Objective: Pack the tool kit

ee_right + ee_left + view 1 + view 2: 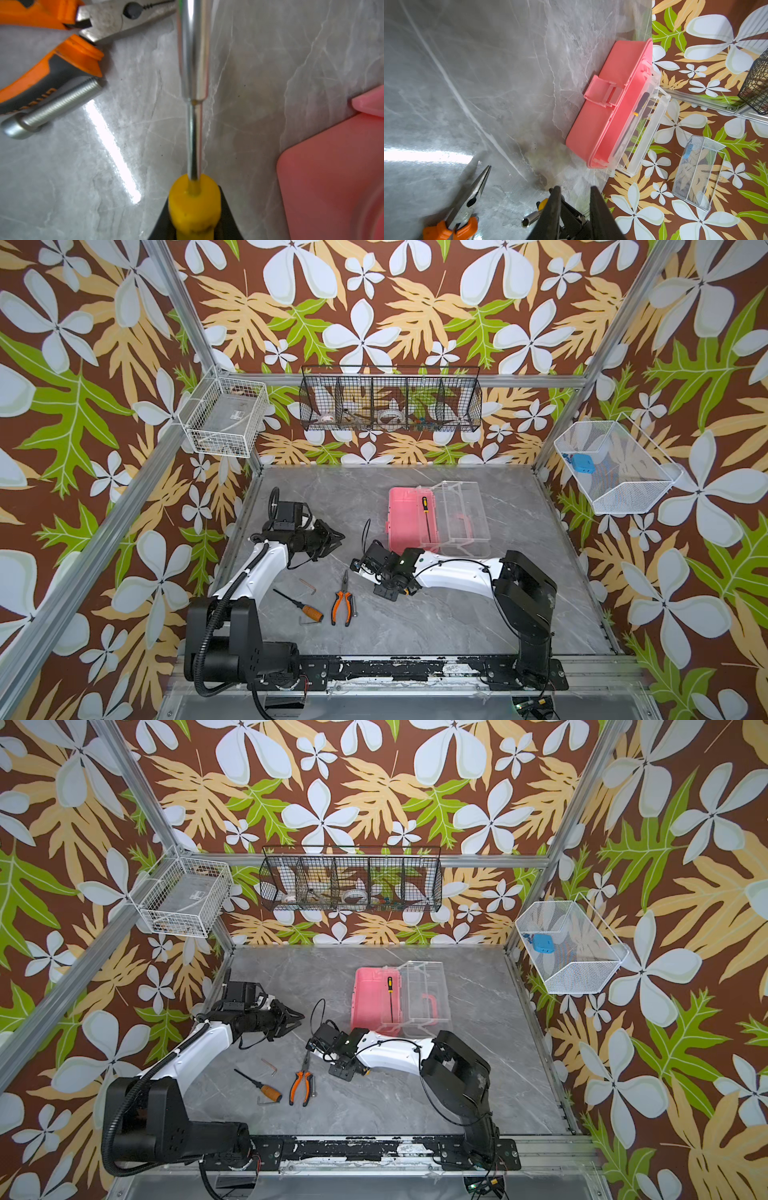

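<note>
The pink case of the tool kit lies open at the back right of the table, its clear lid tipped back. One yellow-black screwdriver lies inside it. My right gripper is shut on the yellow handle of a metal socket driver, just left of the case near its front corner. The left gripper hovers beside it, open, nothing between its fingers. On the table in front lie the orange-black pliers, a bolt and an orange-handled screwdriver.
Two hex keys lie by the orange-handled screwdriver. A white wire basket hangs at the left, a black wire basket on the back wall and a white mesh basket at the right.
</note>
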You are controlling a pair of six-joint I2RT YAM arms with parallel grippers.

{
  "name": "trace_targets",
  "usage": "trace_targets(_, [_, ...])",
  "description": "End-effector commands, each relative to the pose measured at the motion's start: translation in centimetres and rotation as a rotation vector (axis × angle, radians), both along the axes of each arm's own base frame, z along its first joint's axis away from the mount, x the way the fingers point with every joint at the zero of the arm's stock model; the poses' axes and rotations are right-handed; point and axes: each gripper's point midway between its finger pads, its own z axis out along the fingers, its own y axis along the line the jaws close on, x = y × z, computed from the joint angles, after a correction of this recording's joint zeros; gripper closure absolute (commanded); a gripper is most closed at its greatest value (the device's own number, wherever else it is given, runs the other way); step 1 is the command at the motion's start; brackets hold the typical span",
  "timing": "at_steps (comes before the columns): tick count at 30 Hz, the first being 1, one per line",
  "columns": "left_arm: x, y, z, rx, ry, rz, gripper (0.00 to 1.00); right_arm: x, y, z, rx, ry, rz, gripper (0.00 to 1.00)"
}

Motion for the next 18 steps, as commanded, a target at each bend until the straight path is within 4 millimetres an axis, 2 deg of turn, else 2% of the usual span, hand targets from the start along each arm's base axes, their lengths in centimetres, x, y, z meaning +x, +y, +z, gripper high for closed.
trace_targets(1, [-0.1,-0.2,-0.2,-0.01,-0.011,-0.015,0.73,0.2,0.1,-0.1,-0.011,-0.011,0.008,0.78])
trace_targets(4, [-0.5,-0.2,-0.9,-0.01,0.0,-0.017,0.74,0.1,-0.1,-0.7,-0.018,-0.004,0.009,0.66])
trace_targets(12, [-1.3,-0.3,-2.4,-0.028,0.03,-0.005,0.74,0.0,-0.5,-1.9,-0.032,0.0,0.0,0.62])
trace_targets(15, [-1.2,-0.2,-2.6,-0.025,0.033,-0.005,0.73,0.0,-0.4,-1.4,-0.015,-0.002,-0.007,0.56])
trace_targets(18, [-0.6,-0.3,-2.4,-0.018,0.02,-0.004,0.73,-0.2,0.4,0.2,0.044,0.009,-0.01,0.53])
